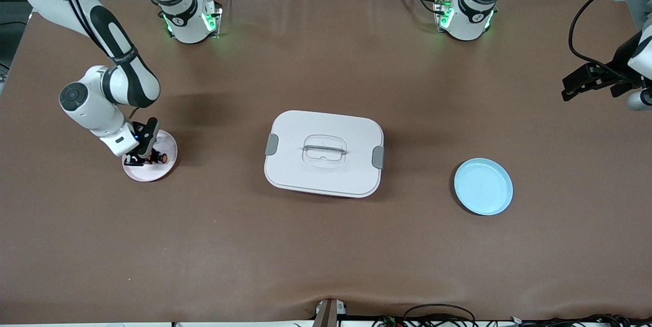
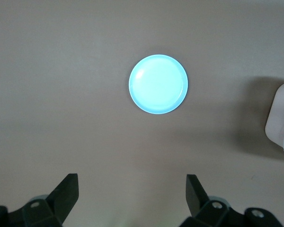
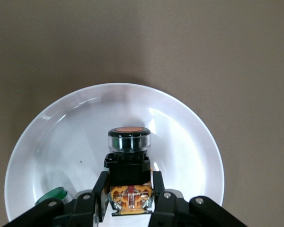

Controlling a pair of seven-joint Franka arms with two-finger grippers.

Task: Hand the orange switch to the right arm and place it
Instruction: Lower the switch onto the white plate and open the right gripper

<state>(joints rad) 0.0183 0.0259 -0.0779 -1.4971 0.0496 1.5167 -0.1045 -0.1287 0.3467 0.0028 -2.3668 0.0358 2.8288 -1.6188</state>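
Note:
The orange switch has a black body, a round orange cap and an orange-yellow base. My right gripper is shut on its body, one finger on each side, low over a white plate. In the front view the switch and right gripper sit over that plate toward the right arm's end of the table. I cannot tell whether the switch touches the plate. My left gripper is open and empty, waiting high at the left arm's end.
A white lidded box with grey clips stands mid-table; its corner shows in the left wrist view. A light blue plate lies toward the left arm's end, seen below the left gripper. A green part lies on the white plate.

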